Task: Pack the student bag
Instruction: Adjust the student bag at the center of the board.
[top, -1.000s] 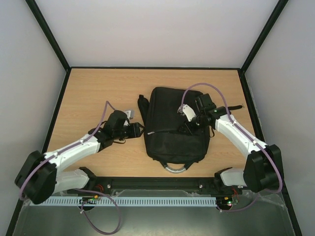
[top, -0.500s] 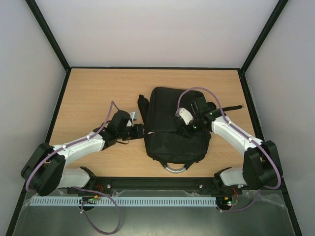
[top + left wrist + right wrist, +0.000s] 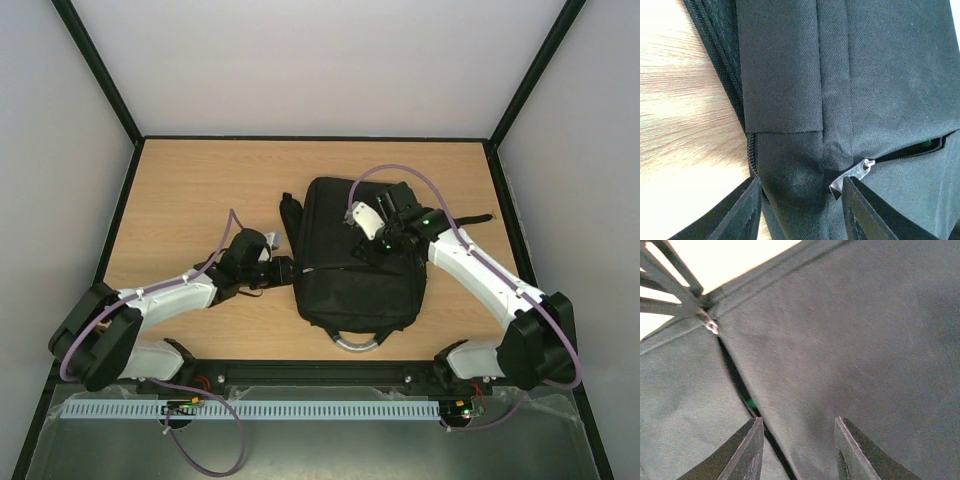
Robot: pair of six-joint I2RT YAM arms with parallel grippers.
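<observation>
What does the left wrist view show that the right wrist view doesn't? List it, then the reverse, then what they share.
Left wrist only: the wood-grain table, the bag's side zipper and the open left gripper.

Right wrist only: the open right gripper and dark bars at the upper left, too unclear to name.

Both: the black bag, its silver zipper pull, and the open slit with a green glimpse inside.

The bag [image 3: 350, 290] lies flat on the table [image 3: 200, 190]; left gripper [image 3: 286, 268] at its left edge, right gripper [image 3: 372, 248] above it.
</observation>
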